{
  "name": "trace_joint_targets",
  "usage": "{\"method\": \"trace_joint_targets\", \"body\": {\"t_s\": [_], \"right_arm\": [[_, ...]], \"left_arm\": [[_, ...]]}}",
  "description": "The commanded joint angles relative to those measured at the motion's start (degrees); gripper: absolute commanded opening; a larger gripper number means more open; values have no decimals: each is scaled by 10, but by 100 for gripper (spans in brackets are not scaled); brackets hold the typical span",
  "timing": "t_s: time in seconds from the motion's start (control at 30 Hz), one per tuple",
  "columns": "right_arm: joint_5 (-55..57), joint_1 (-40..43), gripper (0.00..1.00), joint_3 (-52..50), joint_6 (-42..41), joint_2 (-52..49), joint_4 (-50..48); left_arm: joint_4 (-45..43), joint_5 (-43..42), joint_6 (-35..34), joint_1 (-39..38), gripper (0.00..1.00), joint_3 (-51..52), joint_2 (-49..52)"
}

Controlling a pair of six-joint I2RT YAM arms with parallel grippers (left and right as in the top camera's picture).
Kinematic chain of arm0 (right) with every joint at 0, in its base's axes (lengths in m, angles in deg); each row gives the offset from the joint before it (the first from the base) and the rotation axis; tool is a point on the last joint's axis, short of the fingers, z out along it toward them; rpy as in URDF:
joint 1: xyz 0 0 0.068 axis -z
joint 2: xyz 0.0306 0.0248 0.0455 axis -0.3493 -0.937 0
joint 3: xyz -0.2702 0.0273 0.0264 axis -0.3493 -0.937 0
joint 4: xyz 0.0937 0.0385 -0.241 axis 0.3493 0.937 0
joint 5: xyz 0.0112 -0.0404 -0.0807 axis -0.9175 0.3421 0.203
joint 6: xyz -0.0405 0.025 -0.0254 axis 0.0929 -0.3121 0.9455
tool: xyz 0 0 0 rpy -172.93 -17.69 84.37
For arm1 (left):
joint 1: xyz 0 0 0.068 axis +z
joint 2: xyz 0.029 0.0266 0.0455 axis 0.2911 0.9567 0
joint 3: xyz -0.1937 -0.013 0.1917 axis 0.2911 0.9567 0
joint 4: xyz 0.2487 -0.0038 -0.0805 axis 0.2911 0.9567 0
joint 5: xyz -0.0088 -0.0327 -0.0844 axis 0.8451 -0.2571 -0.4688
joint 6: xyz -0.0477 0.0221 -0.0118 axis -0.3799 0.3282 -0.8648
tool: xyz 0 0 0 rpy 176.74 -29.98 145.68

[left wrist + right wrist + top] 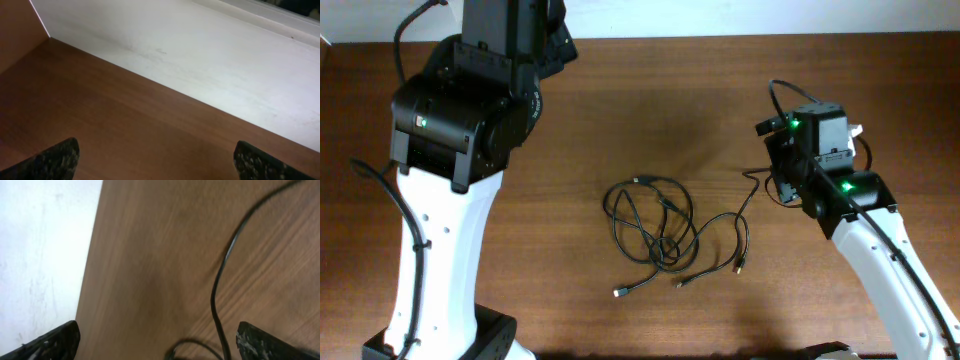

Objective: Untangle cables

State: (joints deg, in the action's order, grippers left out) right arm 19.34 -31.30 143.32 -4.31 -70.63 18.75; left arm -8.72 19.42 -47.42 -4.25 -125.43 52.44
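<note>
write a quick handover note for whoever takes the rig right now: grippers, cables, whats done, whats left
Left gripper: open, empty, up by the far edge of the table, away from the job.
Right gripper: open, empty, over one strand that trails right from the bundle.
Cables: mid-table, looped over each other, plug ends poking out on the near side.
Done: nothing separated.
Left: grip a strand, draw each cord clear, lay them apart.
</note>
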Motion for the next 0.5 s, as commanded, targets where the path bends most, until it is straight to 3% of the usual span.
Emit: {"method": "trace_joint_targets", "body": {"t_s": [0.0, 0.07, 0.23, 0.27, 0.3, 0.33, 0.37, 0.47], "right_arm": [[9, -31, 95, -5, -102, -3, 38], [-2, -49, 95, -5, -137, -3, 80], [-11, -89, 95, -5, -137, -3, 121], [-12, -93, 89, -5, -137, -3, 125], [-12, -98, 67, -5, -137, -3, 133], [-7, -102, 21, -5, -137, -3, 140], [-5, -101, 4, -5, -137, -3, 140], [19, -101, 4, -5, -99, -3, 109]], "left_arm": [[-1, 12, 9, 3, 99, -1, -10], [0, 12, 9, 3, 99, -1, -10], [4, 12, 9, 3, 99, -1, -10], [4, 12, 9, 3, 99, -1, -10], [5, 12, 9, 3, 99, -1, -10], [7, 12, 9, 3, 99, -1, -10], [8, 12, 9, 3, 99, -1, -10], [11, 12, 9, 3, 99, -1, -10]]}}
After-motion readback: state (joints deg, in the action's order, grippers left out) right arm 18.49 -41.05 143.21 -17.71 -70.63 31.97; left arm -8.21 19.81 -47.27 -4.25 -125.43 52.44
